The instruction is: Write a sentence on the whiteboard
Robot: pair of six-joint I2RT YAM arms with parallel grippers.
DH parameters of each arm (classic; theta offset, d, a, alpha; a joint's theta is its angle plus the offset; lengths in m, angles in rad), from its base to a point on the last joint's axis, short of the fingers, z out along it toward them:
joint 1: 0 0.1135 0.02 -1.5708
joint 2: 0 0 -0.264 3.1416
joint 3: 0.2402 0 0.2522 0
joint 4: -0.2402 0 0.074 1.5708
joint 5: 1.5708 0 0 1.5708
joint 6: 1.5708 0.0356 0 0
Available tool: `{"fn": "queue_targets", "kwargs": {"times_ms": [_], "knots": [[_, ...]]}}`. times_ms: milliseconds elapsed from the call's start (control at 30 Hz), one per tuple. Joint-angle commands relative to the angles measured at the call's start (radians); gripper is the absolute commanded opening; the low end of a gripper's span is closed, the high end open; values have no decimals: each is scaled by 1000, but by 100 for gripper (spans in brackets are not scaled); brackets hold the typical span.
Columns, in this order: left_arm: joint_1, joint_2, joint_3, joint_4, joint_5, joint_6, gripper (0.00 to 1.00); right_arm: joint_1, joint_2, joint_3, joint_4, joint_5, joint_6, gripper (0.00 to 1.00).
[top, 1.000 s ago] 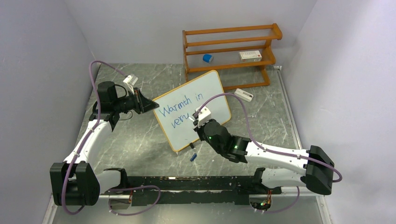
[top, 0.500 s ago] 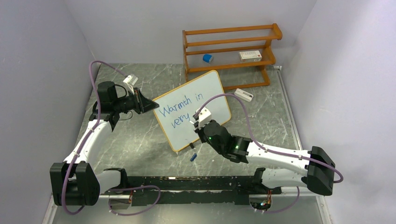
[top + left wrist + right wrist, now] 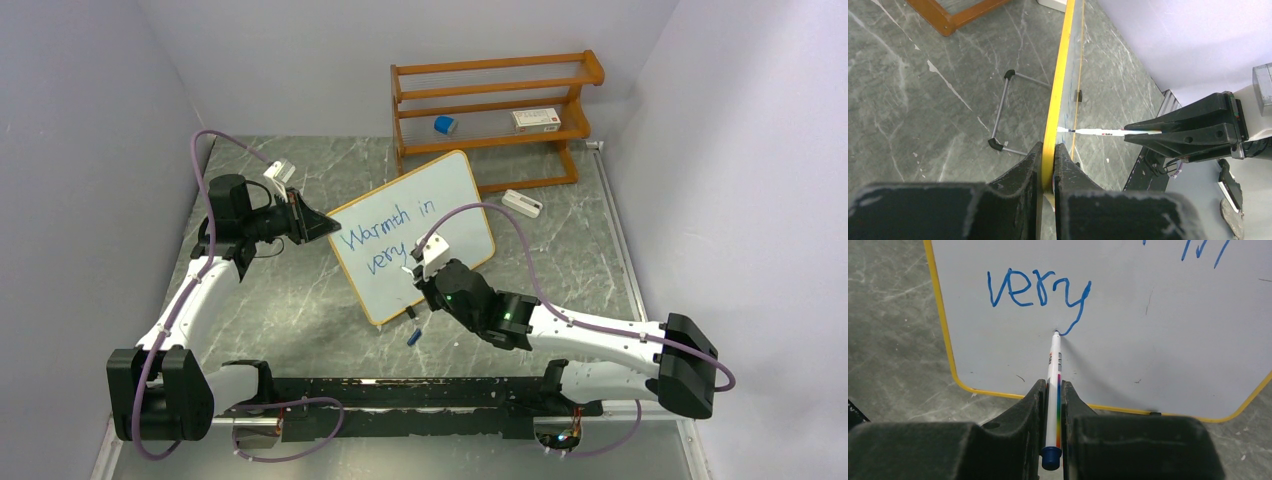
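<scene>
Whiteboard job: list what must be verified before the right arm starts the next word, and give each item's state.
1. Left end effector clamped on the whiteboard edge: ok, the yellow frame sits between its fingers.
2. Marker held in the right end effector: ok, it lies straight between the fingers.
3. Marker tip position: ok, it is at the tail of the "y" in "very".
4. Room for the next word: ok, the board is blank to the right of "very".
5. Sentence legible so far: ok, it reads "Warmth in very".
6. Wire stand firmly planted: cannot tell.
</scene>
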Motion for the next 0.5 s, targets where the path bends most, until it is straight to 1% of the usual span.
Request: {"fn": "queue_targets", "kwargs": {"times_ms": [0, 233, 467], "knots": [[11, 16, -7, -48, -84, 46, 5, 5, 16, 22, 65, -9, 6, 0], [11, 16, -5, -49, -86, 47, 5, 4, 17, 28, 94, 21, -11, 0], [11, 18, -4, -48, -86, 46, 5, 2, -52, 15, 57, 76, -33, 0]]}}
